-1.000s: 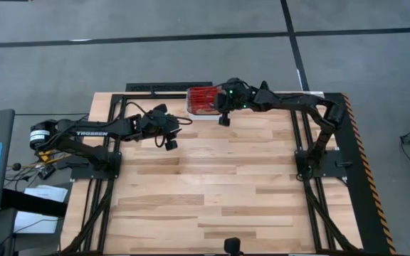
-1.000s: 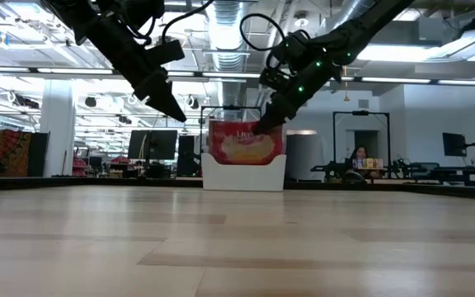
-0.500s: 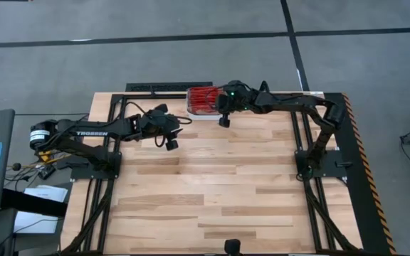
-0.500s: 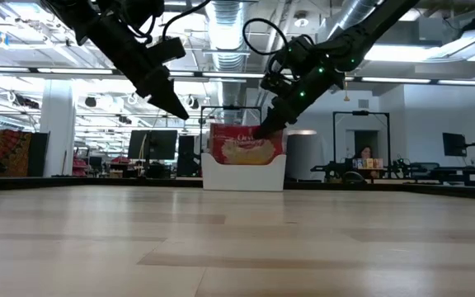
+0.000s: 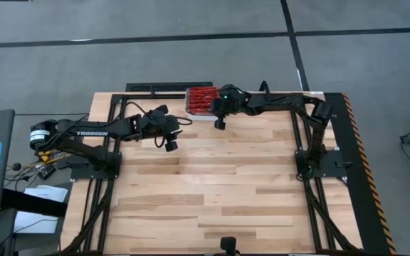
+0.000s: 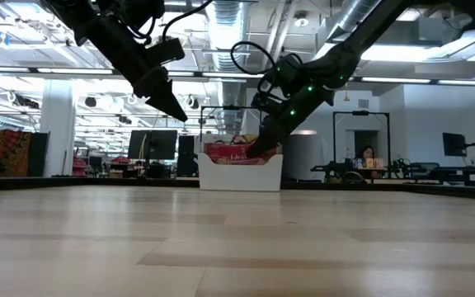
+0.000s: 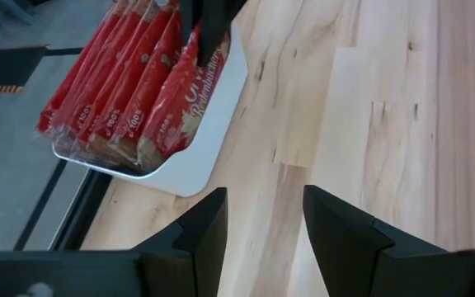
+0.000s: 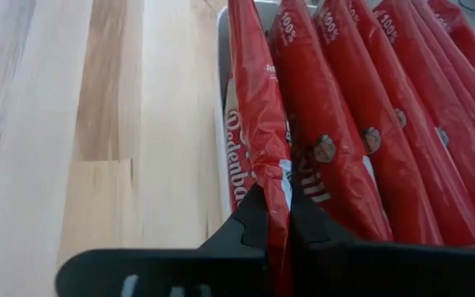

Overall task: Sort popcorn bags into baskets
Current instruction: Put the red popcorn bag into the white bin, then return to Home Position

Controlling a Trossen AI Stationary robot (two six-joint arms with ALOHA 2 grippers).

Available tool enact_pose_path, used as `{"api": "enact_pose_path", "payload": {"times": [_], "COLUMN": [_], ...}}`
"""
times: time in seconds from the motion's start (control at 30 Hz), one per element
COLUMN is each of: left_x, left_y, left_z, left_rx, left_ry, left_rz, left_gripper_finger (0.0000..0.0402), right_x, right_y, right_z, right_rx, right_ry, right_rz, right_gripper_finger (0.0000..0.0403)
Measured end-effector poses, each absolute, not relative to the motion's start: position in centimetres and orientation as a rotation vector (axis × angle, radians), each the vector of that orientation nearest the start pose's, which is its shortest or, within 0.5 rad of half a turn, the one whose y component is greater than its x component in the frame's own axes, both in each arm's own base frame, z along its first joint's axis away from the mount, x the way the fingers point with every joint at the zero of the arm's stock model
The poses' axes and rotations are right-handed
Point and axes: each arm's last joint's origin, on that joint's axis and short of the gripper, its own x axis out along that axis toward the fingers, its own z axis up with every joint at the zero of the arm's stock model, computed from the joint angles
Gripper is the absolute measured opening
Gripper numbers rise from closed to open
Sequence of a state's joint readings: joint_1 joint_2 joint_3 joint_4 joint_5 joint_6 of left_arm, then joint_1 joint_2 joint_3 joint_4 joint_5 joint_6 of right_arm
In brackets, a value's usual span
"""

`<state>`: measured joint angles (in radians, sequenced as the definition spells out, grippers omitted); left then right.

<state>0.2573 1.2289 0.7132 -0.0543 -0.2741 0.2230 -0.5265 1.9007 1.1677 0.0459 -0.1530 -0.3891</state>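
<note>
Wooden table (image 5: 212, 192) w/ black frame rails on both sides; most of the top is bare. White bin (image 5: 203, 115) sits at the far edge, near the middle, packed w/ red popcorn bags (image 5: 199, 101) standing on edge in a row. Low view: bin (image 6: 239, 175) at the back of the table, bag tops (image 6: 229, 152) showing just above its rim; room behind has desks, monitors and a person seated far off at right.

Right gripper (image 5: 219, 110) is at the bin's near-right side, fingers pressed together on the nearest bag (image 8: 258, 148), pinching its edge; that bag stands inside the bin against the wall facing the table. In the right wrist view the other bags (image 8: 361, 124) lean side by side just beyond it, touching each other. Right arm reaches across from the right rail, so it partly covers the bin's right end from above.

Left gripper (image 5: 170, 144) hangs over the table left of the bin, well apart from it, fingers (image 7: 200, 235) spread partway, holding nothing. Left wrist view shows the bin (image 7: 192, 161) ahead w/ bare wood between.

Open room: whole near half of the table, plus the strip between the two grippers.
</note>
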Motion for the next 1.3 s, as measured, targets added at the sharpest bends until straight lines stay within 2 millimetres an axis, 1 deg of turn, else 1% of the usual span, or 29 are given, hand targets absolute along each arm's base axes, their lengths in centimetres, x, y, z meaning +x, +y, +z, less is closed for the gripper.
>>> {"api": "enact_pose_path", "payload": {"times": [0.1, 0.23, 0.33, 0.43, 0.57, 0.63, 0.7, 0.83, 0.97, 1.07, 1.17, 1.23, 1.3], "left_x": [24.4, 24.4, 24.4, 24.4, 24.4, 24.4, 24.4, 24.3, 24.3, 24.2, 24.0, 23.8, 23.3], "left_y": [7.2, 7.2, 7.2, 7.2, 7.2, 7.2, 7.2, 7.2, 7.2, 7.0, 6.4, 5.8, 5.0], "left_z": [23.2, 23.2, 23.2, 23.2, 23.2, 23.1, 23.1, 23.0, 23.0, 23.0, 23.6, 24.3, 24.7], "left_rx": [0.217, 0.217, 0.217, 0.217, 0.216, 0.215, 0.212, 0.207, 0.191, 0.185, 0.175, 0.166, 0.160], "left_ry": [0.632, 0.633, 0.633, 0.633, 0.636, 0.640, 0.644, 0.652, 0.652, 0.652, 0.621, 0.553, 0.451], "left_rz": [0.451, 0.451, 0.451, 0.451, 0.451, 0.451, 0.452, 0.453, 0.460, 0.486, 0.498, 0.487, 0.453], "left_gripper_finger": [0.0151, 0.0151, 0.0151, 0.0151, 0.0151, 0.0151, 0.0151, 0.0151, 0.0151, 0.0151, 0.0149, 0.0144, 0.0133], "right_x": [35.0, 35.0, 35.1, 35.2, 34.9, 34.8, 34.5, 33.8, 32.8, 31.6, 30.2, 29.4, 28.6], "right_y": [-19.8, -19.7, -19.7, -19.8, -20.1, -20.1, -20.0, -19.6, -19.0, -18.2, -16.6, -14.9, -12.7], "right_z": [17.4, 17.5, 17.6, 17.9, 19.0, 19.7, 20.6, 23.1, 25.4, 26.6, 27.3, 27.5, 27.5], "right_rx": [-0.141, -0.143, -0.124, -0.101, -0.052, -0.046, -0.055, -0.090, -0.104, -0.072, -0.021, 0.005, 0.019], "right_ry": [0.707, 0.704, 0.688, 0.660, 0.605, 0.592, 0.574, 0.528, 0.495, 0.468, 0.425, 0.368, 0.281], "right_rz": [-0.226, -0.224, -0.236, -0.252, -0.293, -0.317, -0.338, -0.380, -0.386, -0.397, -0.391, -0.349, -0.286], "right_gripper_finger": [0.0032, 0.0067, 0.0102, 0.0145, 0.0201, 0.0219, 0.0228, 0.0226, 0.0209, 0.0194, 0.0172, 0.0155, 0.0135]}}
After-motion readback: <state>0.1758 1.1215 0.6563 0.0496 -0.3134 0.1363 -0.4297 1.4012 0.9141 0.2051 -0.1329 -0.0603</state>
